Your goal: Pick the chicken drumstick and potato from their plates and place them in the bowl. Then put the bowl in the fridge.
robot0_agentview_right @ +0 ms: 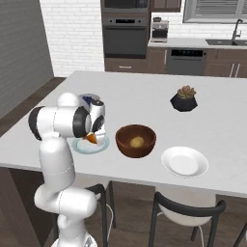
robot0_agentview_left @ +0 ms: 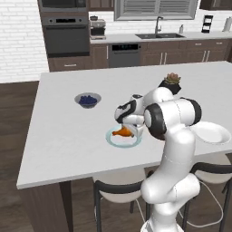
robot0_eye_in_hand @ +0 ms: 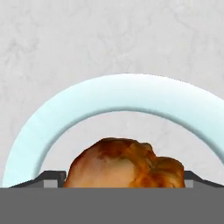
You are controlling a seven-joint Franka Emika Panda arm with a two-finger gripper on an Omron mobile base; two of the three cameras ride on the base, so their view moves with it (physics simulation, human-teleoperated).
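With the potato (robot0_agentview_right: pixel 138 141) already in the bowl (robot0_agentview_right: pixel 135 140), the jaws straddle the drumstick (robot0_eye_in_hand: pixel 126 162) on the blue plate (robot0_eye_in_hand: pixel 65 113) at the bowl's 9 o'clock, whether clamped I cannot tell; next, I'd say, a firm lift across.

Arm bent low, hand (robot0_eye_in_hand: pixel 124 177) pointing down, fingers spread apart.

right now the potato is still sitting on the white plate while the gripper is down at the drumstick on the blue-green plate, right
Not quite. The potato already lies in the bowl, and the white plate is bare, as the right base view shows. The rest holds: the gripper is down at the drumstick on the blue-green plate.
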